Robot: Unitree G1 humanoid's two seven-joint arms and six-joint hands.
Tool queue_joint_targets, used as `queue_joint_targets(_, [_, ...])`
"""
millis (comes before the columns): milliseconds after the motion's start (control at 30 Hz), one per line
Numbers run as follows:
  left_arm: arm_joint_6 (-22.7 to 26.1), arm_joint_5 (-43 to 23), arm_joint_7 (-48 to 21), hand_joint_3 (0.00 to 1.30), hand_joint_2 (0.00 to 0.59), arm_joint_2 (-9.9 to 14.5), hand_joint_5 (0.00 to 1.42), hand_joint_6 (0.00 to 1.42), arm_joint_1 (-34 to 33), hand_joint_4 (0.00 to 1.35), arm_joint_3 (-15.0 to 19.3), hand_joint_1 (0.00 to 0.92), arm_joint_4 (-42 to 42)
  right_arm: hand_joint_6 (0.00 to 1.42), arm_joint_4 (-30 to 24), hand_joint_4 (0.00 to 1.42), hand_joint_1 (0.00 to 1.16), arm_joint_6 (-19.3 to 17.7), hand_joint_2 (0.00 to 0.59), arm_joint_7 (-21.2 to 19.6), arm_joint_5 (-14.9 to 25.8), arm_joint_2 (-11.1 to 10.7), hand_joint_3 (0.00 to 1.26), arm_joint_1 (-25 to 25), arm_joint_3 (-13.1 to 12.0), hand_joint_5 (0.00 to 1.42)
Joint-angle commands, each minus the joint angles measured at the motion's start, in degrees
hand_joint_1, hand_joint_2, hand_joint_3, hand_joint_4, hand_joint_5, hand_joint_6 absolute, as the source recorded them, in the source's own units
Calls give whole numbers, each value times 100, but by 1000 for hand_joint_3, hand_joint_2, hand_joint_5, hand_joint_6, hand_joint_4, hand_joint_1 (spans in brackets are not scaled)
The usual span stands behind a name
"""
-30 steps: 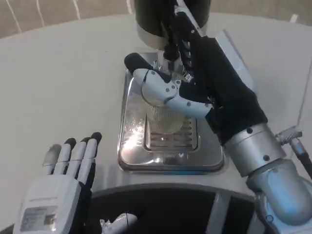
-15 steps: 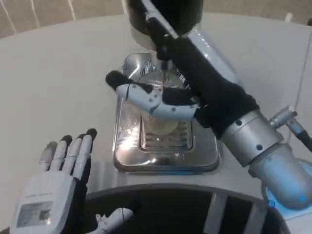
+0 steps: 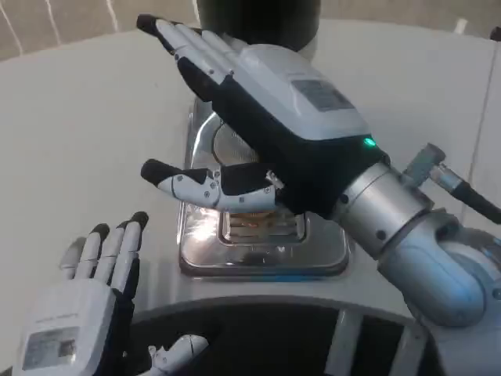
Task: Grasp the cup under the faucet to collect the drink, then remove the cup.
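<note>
Patience pays now: the right robot hand (image 3: 274, 117) should come back down over the drip tray (image 3: 262, 254) and close round the cup (image 3: 252, 213) squarely before lifting it out. That robot hand hovers spread above the tray near the tabletop's front edge, holding nothing. The cup seems to sit on the tray grille, largely hidden behind the thumb. The left robot hand (image 3: 86, 298) lies spread near the front edge, empty

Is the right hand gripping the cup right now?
No: the right hand hovers over the steel drip tray with its fingers stretched out flat and nothing held between them.
</note>
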Motion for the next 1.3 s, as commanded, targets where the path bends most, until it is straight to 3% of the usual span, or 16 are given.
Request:
queue_joint_targets(33, [87, -21, 63, 0, 107, -58, 0, 36, -13, 0, 25, 0, 144, 0, -18, 0, 596, -215, 360, 228, -148, 62, 0, -26, 184, 0])
queue_joint_targets(567, [-42, -796, 155, 0, 98, -129, 0, 40, -961, 0, 228, 0, 912, 0, 112, 0, 639, -286, 359, 414, -524, 300, 0, -55, 228, 0])
queue_joint_targets(667, [-169, -1013, 130, 0, 92, -152, 0, 41, -1228, 0, 192, 0, 1114, 0, 138, 0, 693, -304, 346, 432, -548, 316, 0, -83, 195, 0])
queue_joint_targets(867, [-438, -1309, 144, 0, 71, -167, 0, 40, -1575, 0, 124, 111, 1473, 0, 130, 0, 707, -320, 338, 460, -555, 351, 0, -88, 129, 0])
queue_joint_targets(1167, [-692, -1534, 226, 0, 64, -250, 0, 36, -1998, 0, 22, 149, 1993, 0, 108, 0, 718, -322, 333, 487, -580, 369, 0, -60, 86, 0])
queue_joint_targets(1300, [-751, -1587, 265, 0, 69, -246, 0, 38, -2151, 0, -24, 164, 2168, 0, 227, 0, 720, -358, 330, 510, -382, 389, 0, -113, -8, 0])
